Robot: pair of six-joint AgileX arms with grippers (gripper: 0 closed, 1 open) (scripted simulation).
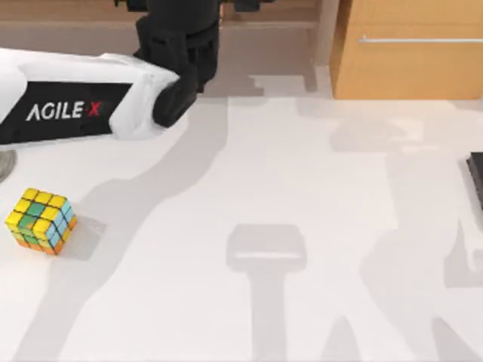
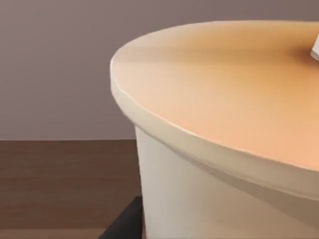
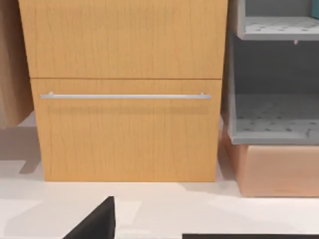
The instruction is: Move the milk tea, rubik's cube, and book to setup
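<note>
Nearest, on the white table (image 1: pixel 302 188) at its left side: the rubik's cube (image 1: pixel 41 220), flat on one face and well apart from both grippers, not yet handled. Little danger there, unless clipped by the left arm (image 1: pixel 75 102), stretched across the table just behind it; a low swing back could knock it toward the left edge.

Farther back, at the rear of the table left of centre: the left gripper (image 1: pixel 181 38), pointing rearward, about level. Pressed close up in the left wrist view: the milk tea (image 2: pixel 209 164), a pale cup with a flat tan lid (image 2: pixel 224 84), brown wood and a plain wall behind. Clamped or released: cannot tell. Main hazard judged here: a smooth, tapering wall under a wide lid. If gripped too lightly or too high, likely to slip or tilt on a lift; if merely nudged, likely to topple and spill.

At the right: the right gripper (image 3: pixel 164 233), parked, dark tips spread wide over the table, grasping nothing, facing a wooden drawer cabinet (image 3: pixel 124 134) and its handle bar (image 3: pixel 124 95). Grey shelving (image 3: pixel 274 114) just beside it.
</note>
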